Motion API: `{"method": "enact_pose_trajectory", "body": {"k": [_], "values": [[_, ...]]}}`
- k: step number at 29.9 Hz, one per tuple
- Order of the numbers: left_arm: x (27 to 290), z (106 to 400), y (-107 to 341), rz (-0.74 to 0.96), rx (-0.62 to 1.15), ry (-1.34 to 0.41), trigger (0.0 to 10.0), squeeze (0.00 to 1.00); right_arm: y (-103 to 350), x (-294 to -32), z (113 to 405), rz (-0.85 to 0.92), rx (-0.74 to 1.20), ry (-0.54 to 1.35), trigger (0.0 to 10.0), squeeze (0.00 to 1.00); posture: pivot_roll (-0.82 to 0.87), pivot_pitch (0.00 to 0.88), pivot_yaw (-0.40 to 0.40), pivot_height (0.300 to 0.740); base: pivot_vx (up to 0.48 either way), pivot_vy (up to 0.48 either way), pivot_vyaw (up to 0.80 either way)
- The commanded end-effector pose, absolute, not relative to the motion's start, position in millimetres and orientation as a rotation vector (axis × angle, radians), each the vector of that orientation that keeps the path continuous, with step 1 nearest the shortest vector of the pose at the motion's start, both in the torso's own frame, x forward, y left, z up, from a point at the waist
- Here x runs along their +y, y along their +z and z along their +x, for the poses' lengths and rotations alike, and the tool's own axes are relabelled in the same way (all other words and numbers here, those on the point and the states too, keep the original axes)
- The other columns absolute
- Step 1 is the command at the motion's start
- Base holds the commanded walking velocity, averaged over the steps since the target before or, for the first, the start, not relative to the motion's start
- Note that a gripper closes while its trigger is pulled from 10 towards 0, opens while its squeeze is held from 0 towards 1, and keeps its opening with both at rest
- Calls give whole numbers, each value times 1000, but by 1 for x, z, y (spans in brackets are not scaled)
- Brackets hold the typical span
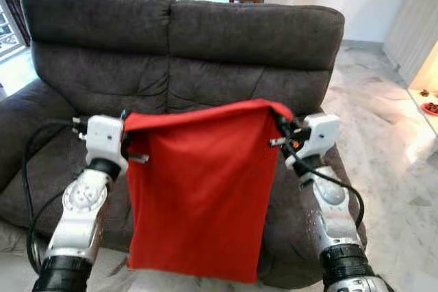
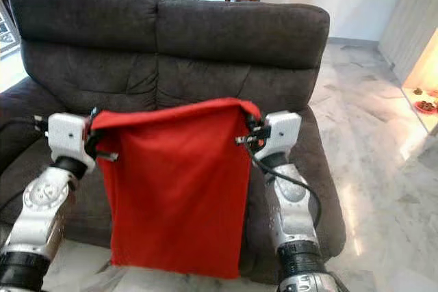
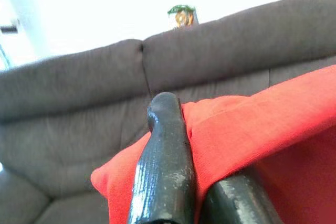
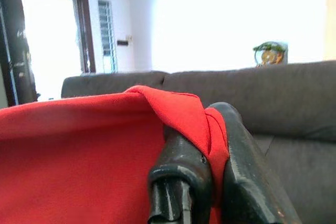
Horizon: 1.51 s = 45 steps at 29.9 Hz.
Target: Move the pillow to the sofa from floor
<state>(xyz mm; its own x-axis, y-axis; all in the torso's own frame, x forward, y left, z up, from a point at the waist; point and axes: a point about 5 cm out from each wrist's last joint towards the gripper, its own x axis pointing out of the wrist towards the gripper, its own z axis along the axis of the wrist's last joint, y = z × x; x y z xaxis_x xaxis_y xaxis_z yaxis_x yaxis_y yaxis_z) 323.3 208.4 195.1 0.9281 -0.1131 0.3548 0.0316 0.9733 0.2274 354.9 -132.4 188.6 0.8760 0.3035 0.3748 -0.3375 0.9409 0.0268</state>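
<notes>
Currently the red pillow point(image 1: 198, 196) is held up in front of the dark grey sofa point(image 1: 185, 39), hanging flat like a limp cover, with its lower edge down at 6 o'clock near the sofa's front. At about 9 o'clock the left gripper point(image 1: 127, 143) is clamped on the pillow's upper left corner; in the left wrist view the red cloth is seen pinched between the two black fingers point(image 3: 165, 166). At about 3 o'clock the right gripper point(image 1: 280, 135) is closed on the upper right corner, the fabric being bunched between its fingers point(image 4: 181, 171). Both top corners are gripped, it is judged, so that the pillow is kept spread and lifted clear of the marble floor point(image 1: 397, 169). The seat cushions lie just behind it, so a forward reach and release is judged to remain.
</notes>
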Motion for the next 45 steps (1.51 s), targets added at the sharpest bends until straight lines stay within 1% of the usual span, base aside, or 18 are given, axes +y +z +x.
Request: {"method": "enact_pose_trajectory", "body": {"k": [1,6,11,15,19,29,32,34,38,44,45], "values": [[218,321,222,240,-467,-23,10000,0,216,-146,354,130,-492,276,10000,0,115,24,20,740,0,0,0],[216,320,232,245,-483,-27,10000,0,219,-145,352,102,-512,292,10000,0,112,17,22,740,0,0,0],[214,319,228,250,-461,-40,10000,0,217,-148,353,110,-497,267,10000,0,113,14,21,740,0,0,0],[212,318,224,250,-446,-47,10000,0,216,-147,354,109,-487,267,10000,0,116,17,18,740,269,0,0],[213,318,224,242,-439,-38,10000,0,215,-143,352,68,-491,288,10000,0,116,18,18,740,312,0,0],[215,318,230,246,-448,-37,10000,0,225,-141,354,94,-520,290,10000,0,120,21,20,740,334,0,0],[216,320,234,250,-455,-34,10000,0,231,-139,356,98,-536,287,10000,0,122,22,19,740,347,0,0],[219,321,241,259,-470,-29,10000,0,245,-137,357,103,-581,291,10000,0,125,23,20,740,351,0,0],[221,320,246,258,-482,-25,10000,0,257,-135,357,119,-622,291,10000,0,127,23,21,740,352,0,0],[220,318,247,265,-485,-26,10000,0,264,-126,354,119,-650,347,10000,0,127,24,22,740,358,0,0],[219,317,245,266,-481,-27,10000,0,262,-121,353,110,-643,392,10000,0,126,26,22,740,360,0,0]]}}
